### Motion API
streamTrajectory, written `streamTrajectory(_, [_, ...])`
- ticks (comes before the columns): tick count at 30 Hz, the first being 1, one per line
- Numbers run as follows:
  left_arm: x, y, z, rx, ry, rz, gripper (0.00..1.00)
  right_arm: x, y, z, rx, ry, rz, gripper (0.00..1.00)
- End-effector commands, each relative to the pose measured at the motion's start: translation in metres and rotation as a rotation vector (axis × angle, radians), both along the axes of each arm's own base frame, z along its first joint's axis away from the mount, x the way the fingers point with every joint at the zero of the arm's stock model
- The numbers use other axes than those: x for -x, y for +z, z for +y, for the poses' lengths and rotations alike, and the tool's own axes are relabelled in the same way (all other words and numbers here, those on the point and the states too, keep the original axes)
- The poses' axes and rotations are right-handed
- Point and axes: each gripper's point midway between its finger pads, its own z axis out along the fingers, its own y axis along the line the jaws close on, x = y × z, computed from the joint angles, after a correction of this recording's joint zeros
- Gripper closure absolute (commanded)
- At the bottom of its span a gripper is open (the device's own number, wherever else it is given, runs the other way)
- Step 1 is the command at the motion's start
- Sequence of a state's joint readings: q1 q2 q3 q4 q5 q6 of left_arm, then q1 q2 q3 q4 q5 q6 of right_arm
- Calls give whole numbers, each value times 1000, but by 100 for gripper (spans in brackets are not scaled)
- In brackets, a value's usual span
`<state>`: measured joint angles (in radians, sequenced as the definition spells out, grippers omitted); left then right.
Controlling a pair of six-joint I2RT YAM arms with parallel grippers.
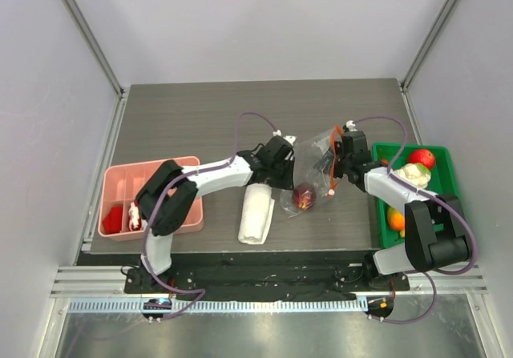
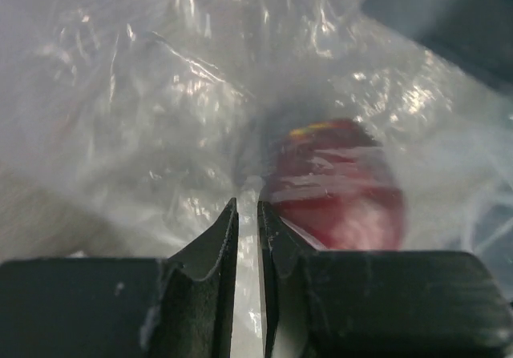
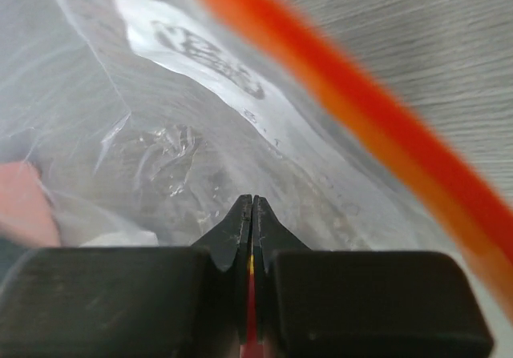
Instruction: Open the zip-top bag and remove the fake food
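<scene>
Between the two arms, over the dark wood-grain table, you had the clear crinkly plastic zip-top bag gripped from both sides. At the bag's left edge, your left gripper had its fingers drawn almost together, with only a thin slit between them and a fold of the bag's film pinched in that slit. At the bag's right edge, by its mouth, your right gripper had its fingers pressed flat against each other, clamped on the bag's clear film beside the orange-red zip strip, and a sliver of the red fruit inside showed between the pads. A white printed label lay on the film just beside the strip.

One piece of fake food, a dark red glossy plastic fruit, sat inside the bag at its low near end, just beyond the left fingertips. I could not tell whether that end rested on the table.

To the right of the bag stood a green plastic bin holding a round red fruit, a pale knobbly piece and an orange fruit. Just left of the bag's near end lay a folded white cloth. Well to the bag's left sat a pink compartment tray with small red pieces.
</scene>
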<state>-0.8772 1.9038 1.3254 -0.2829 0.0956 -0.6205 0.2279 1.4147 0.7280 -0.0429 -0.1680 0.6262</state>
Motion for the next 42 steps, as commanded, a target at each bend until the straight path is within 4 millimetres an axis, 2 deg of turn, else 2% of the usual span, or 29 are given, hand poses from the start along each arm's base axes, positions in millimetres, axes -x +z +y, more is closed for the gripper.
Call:
streamTrajectory(1, [-28, -5, -26, 14, 4, -62, 85, 5, 13, 2, -33, 31, -8, 92])
streamTrajectory(3, [-41, 2, -28, 1, -4, -75, 85, 7, 10, -3, -34, 13, 17, 90])
streamTrajectory(4, [-49, 15, -32, 1, 2, -103, 85, 10, 9, -5, -30, 3, 34, 89])
streamTrajectory(5, [-53, 20, -32, 1, 2, -126, 84, 9, 9, -10, -24, -14, 39, 87])
streamTrajectory(7, [-64, 27, -28, -17, 3, -165, 83, 11, 10, -17, -7, -33, 43, 84])
streamTrajectory(10, [-53, 31, -12, -65, -17, -145, 77, 15, 12, -23, 31, -42, 63, 72])
streamTrajectory(11, [-35, 34, -6, -38, -47, -125, 71, 14, 16, -23, 32, -31, 61, 68])
streamTrajectory(13, [-18, 42, 0, -1, -75, -108, 68, 21, 15, -19, 27, -3, 95, 65])
streamTrajectory(14, [-3, 44, 0, 26, -118, -78, 68, 24, 16, -16, 8, 15, 102, 63])
streamTrajectory(16, [20, 49, 6, 64, -178, -38, 70, 29, 14, -12, -8, 35, 112, 60])
streamTrajectory(17, [29, 52, 5, 80, -201, -22, 76, 32, 14, -13, -9, 34, 112, 58])
streamTrajectory(18, [42, 54, 3, 110, -241, 10, 80, 33, 14, -13, -9, 32, 113, 57])
streamTrajectory(19, [47, 57, 1, 125, -245, 14, 81, 33, 14, -13, -8, 34, 109, 54])
streamTrajectory(21, [59, 57, -9, 169, -283, 17, 80, 34, 16, -12, -9, 41, 107, 51])
streamTrajectory(24, [75, 50, -26, 249, -316, 117, 78, 37, 18, -9, -29, 58, 113, 47])
streamTrajectory(28, [75, 17, -46, 262, -314, 186, 76, 41, 20, -6, -40, 75, 130, 36])
streamTrajectory(30, [71, 7, -49, 246, -298, 193, 75, 45, 20, -4, -52, 89, 142, 34])
streamTrajectory(31, [66, -5, -47, 213, -271, 192, 75, 50, 17, -3, -52, 91, 163, 32])
streamTrajectory(36, [46, -19, -53, 173, -218, 154, 76, 63, 8, -2, -57, 115, 210, 27])
streamTrajectory(39, [35, -17, -56, 190, -191, 132, 76, 67, -1, -10, -12, 105, 224, 26])
streamTrajectory(42, [26, -16, -52, 171, -168, 103, 76, 71, -10, -8, -15, 116, 241, 25])
